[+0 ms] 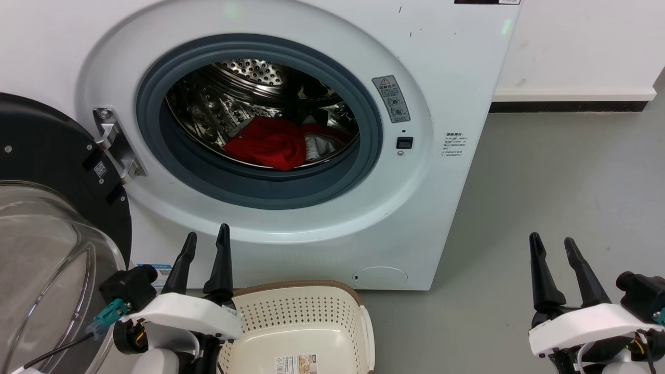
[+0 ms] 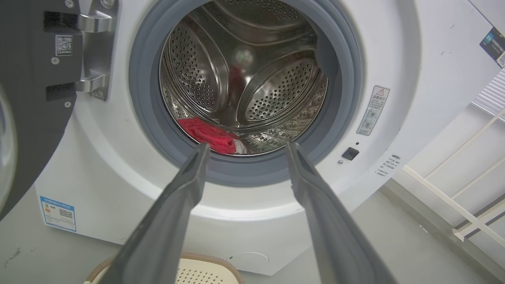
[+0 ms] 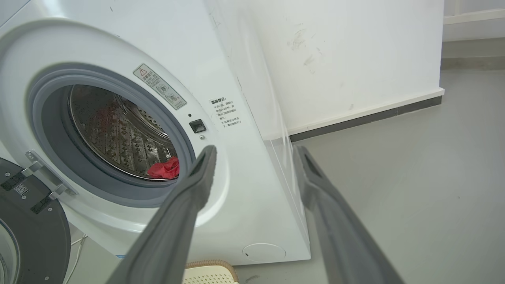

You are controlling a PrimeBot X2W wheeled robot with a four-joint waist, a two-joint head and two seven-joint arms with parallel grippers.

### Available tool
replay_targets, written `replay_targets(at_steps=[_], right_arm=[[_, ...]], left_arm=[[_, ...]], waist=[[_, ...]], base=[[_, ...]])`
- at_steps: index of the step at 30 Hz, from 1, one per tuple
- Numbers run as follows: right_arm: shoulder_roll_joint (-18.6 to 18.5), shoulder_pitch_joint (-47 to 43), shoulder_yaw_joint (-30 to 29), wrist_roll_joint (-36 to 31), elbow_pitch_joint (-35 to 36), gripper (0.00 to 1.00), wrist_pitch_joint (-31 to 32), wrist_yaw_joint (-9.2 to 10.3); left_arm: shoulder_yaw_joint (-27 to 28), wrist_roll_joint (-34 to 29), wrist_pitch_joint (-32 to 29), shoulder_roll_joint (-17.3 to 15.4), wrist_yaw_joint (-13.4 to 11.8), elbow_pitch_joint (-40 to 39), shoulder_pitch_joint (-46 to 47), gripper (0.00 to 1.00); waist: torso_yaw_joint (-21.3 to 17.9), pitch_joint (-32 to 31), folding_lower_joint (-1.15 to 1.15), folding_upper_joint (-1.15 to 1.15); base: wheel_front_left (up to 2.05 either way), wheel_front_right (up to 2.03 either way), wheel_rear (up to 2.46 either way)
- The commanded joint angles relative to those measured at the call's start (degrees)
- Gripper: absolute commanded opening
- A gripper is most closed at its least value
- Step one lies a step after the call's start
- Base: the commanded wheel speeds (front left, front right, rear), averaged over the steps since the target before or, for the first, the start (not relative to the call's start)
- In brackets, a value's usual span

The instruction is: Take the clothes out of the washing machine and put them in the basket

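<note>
Opening step, nothing lifted yet: red clothes point(image 1: 267, 143) heaped low in washing machine point(image 1: 452, 62) drum point(image 1: 249, 70), door point(image 1: 47, 156) open, basket point(image 1: 306, 311) on floor point(image 1: 545, 182) just below, left gripper point(image 1: 208, 231) and right gripper point(image 1: 552, 238) low outside with jaws spread, holding nothing; next, reach through the ring point(image 1: 260, 192) and pinch fabric.

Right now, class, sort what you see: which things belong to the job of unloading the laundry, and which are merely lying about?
Belongs to the job:
bright-red fabric clothes in the drum
large white front-loading washing machine
cream perforated plastic basket

Just about:
white bar frame on the floor
dark skirting strip along the wall
</note>
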State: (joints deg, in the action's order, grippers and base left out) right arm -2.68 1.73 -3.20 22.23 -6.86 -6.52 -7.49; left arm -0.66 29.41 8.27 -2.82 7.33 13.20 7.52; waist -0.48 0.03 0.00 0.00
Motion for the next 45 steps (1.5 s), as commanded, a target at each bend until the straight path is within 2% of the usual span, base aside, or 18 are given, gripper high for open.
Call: replay_targets(at_steps=[1, 28, 45], right_arm=[[-0.24, -0.32, -0.07, -1.34, 0.89, 1.0, -0.35, -0.01], [-0.29, -0.23, -0.19, -16.97, -0.23, 1.0, -1.6, 0.0], [-0.31, -1.28, 0.58, -23.39, -1.17, 1.0, -2.02, 0.01]], left_arm=[[-0.2, -1.4, 0.47, -0.21, -0.05, -0.32, 1.41, 1.0], [-0.99, -16.32, 4.12, -1.15, -2.0, 1.92, 1.93, 1.0], [-0.91, -23.23, 6.0, -1.02, -2.32, 3.62, 2.07, 1.0]], waist=[[-0.02, 0.01, 0.0, 0.0], [-0.43, -0.06, 0.0, 0.0], [-0.57, -0.18, 0.0, 0.0]], base=[[0.0, 0.0, 0.0], [0.0, 0.0, 0.0], [0.0, 0.0, 0.0]])
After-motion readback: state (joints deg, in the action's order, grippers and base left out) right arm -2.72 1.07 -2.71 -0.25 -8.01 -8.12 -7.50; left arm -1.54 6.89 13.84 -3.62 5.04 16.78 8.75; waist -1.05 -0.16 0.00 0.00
